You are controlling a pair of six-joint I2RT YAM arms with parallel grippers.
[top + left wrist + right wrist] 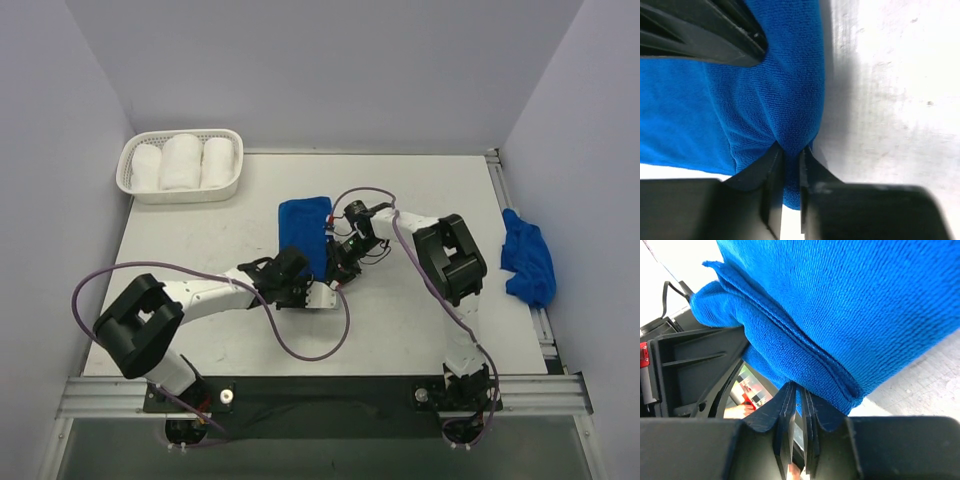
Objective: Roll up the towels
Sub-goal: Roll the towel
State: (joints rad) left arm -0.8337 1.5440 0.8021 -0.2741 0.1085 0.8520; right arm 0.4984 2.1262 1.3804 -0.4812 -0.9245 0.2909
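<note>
A royal-blue towel (305, 230) lies as a folded strip at the table's middle, its near end lifted. My left gripper (298, 284) is shut on that near end; in the left wrist view the cloth (775, 95) bunches between the fingertips (771, 165). My right gripper (343, 258) is shut on the same towel's near edge from the right; in the right wrist view the folded hem (805, 355) is pinched between the pads (786, 405). A second blue towel (526, 258) lies crumpled at the table's right edge.
A white basket (133, 188) with three white towel rolls (182, 161) stands at the back left. Purple cables loop over the table near both arms. Grey walls close in on three sides. A metal rail (320, 392) runs along the near edge.
</note>
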